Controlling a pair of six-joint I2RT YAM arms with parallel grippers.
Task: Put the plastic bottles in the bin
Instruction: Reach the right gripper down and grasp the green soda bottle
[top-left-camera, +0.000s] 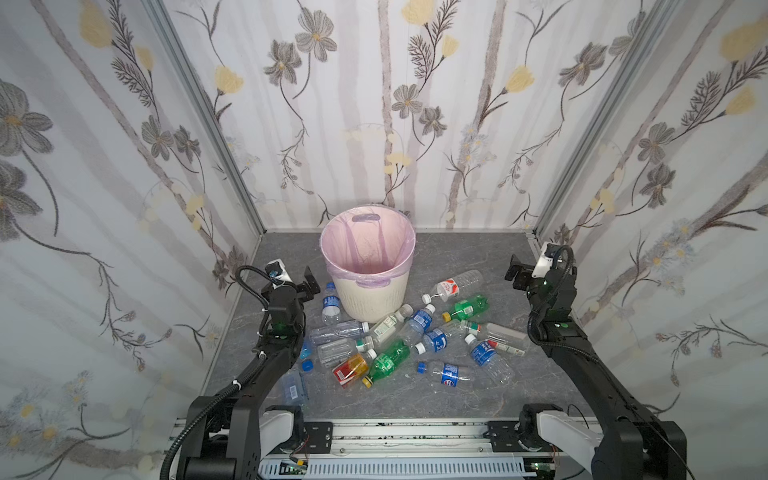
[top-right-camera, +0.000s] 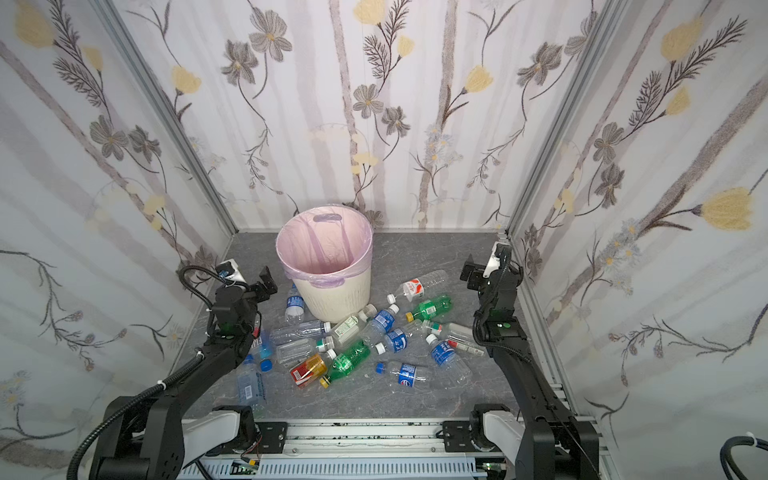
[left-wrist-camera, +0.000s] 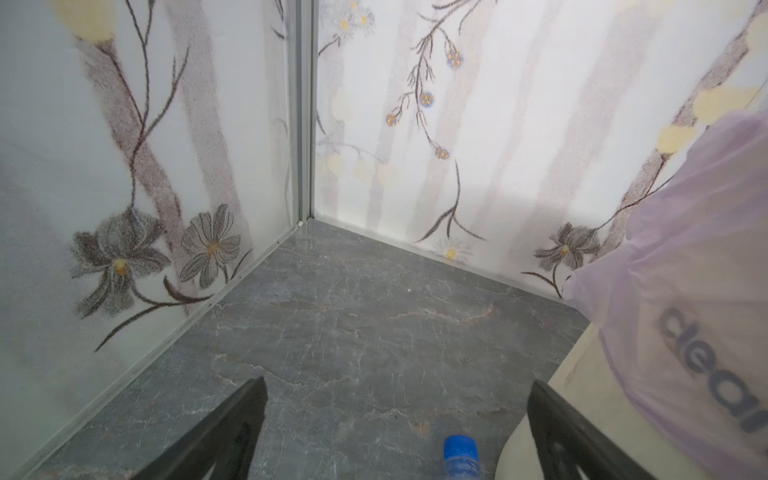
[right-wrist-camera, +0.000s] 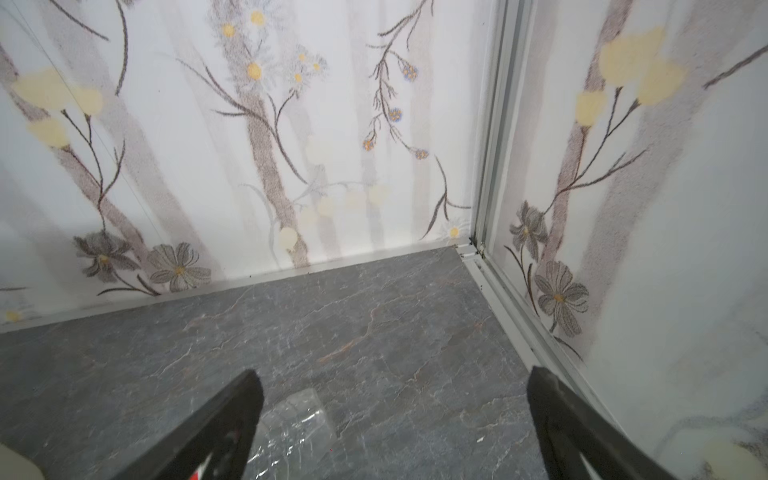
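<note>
The cream bin with its pink-lilac liner stands upright at the back middle, and nothing shows inside it. Several plastic bottles lie in a loose pile in front of it, among them a green one and an amber one. My left gripper hovers open just left of the bin, above a blue-capped bottle. My right gripper hangs open at the right, near a clear bottle with a red-white label. Neither gripper holds anything.
Flowered walls close in the grey marbled table on the left, back and right. A metal rail with both arm bases runs along the front edge. The bin's wall sits close beside one left finger.
</note>
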